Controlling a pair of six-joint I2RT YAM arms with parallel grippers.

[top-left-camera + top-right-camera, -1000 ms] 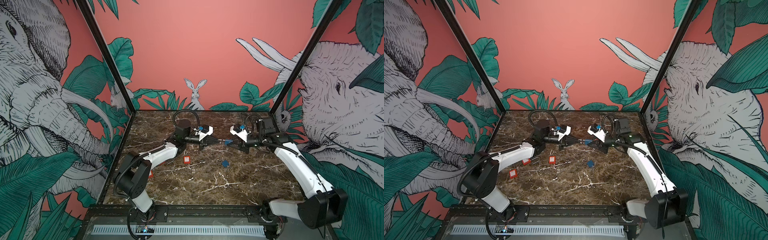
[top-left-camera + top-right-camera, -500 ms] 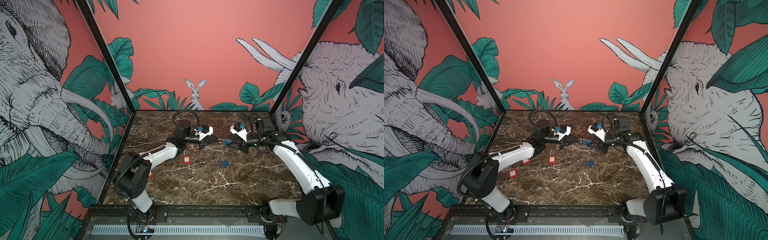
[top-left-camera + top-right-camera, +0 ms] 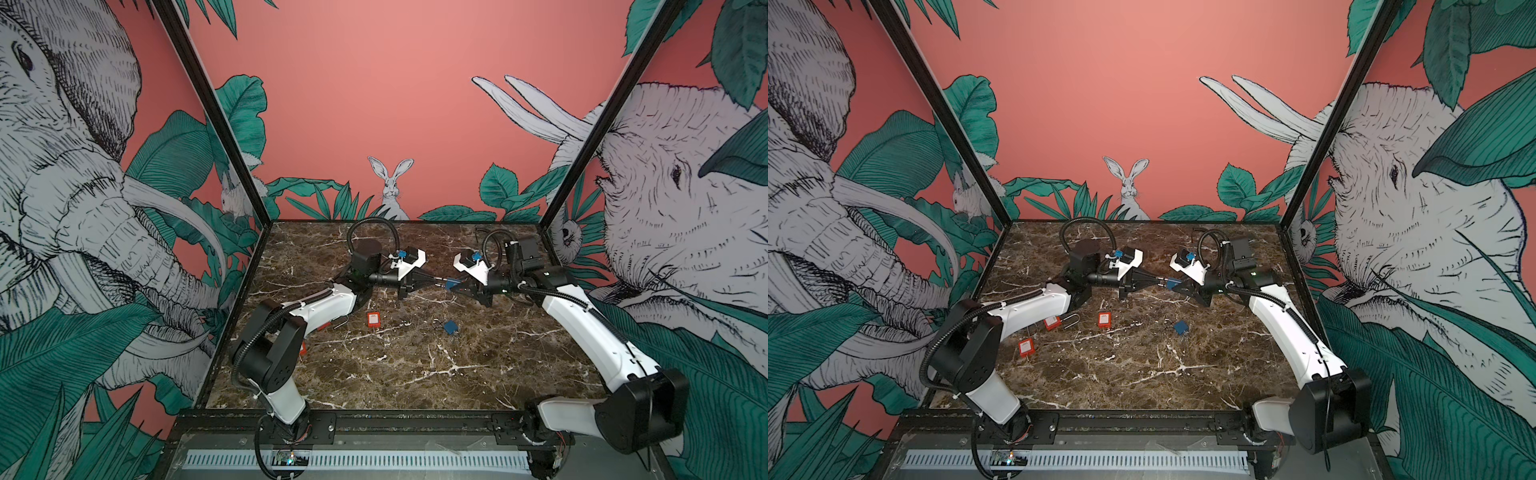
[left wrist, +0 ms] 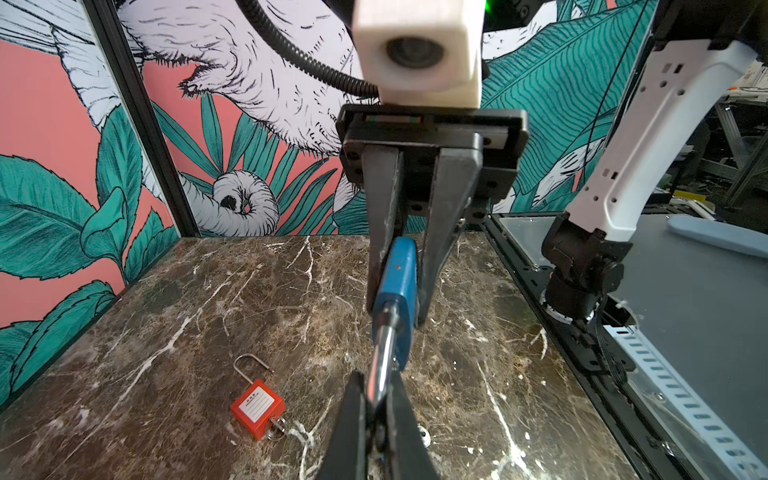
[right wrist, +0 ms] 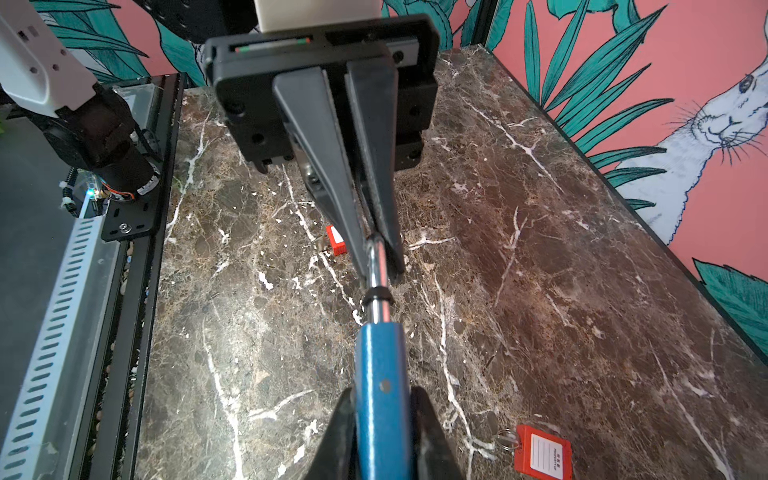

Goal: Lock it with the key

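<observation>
A blue padlock (image 3: 449,284) (image 3: 1170,284) hangs above the back of the marble table (image 3: 395,374) between my two grippers. My right gripper (image 5: 384,395) (image 3: 456,286) is shut on its blue body (image 5: 381,365) (image 4: 398,282). My left gripper (image 4: 376,386) (image 3: 436,282) is shut on its silver shackle (image 4: 384,353) (image 5: 377,266). The two grippers face each other tip to tip. The blue padlock's key is hidden.
A second blue padlock (image 3: 449,327) (image 3: 1180,327) lies on the table in front of the grippers. Red padlocks (image 3: 1104,320) (image 3: 1052,322) (image 3: 1025,347) lie left of the middle. One red padlock (image 4: 257,409) has its shackle open and a key ring (image 4: 277,428) at its base.
The right arm's elbow has shifted slightly. Both grippers stay at the blue padlock, but the right one has moved slightly toward the left one.
</observation>
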